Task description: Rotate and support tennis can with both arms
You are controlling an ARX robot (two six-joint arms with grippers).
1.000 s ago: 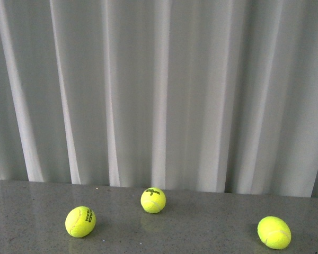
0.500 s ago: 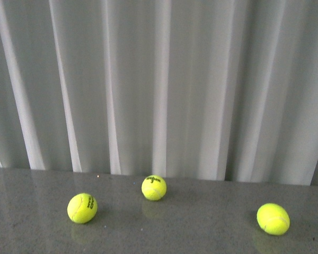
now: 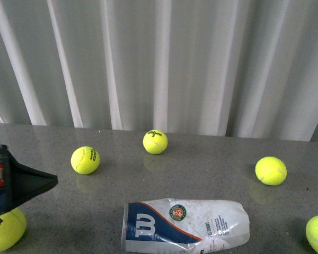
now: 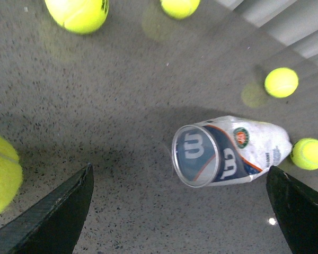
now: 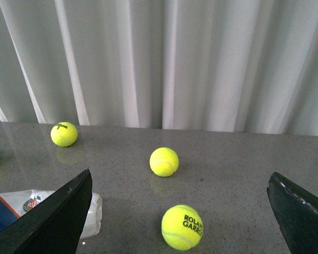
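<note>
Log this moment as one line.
tennis can: lying on table, ungrasped | left fingers: open, empty | right fingers: open, empty | tennis balls: loose

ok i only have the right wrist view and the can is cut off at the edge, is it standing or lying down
observer: lying on its side on the table. the front view shows the whole tennis can, W logo end toward the robot's left.
operator: left jaws on it yet
observer: no, in the left wrist view they stand wide open, apart from the can, holding nothing.
operator: anything close to that side
observer: yes, a tennis ball lies right beside the left jaws.
</note>
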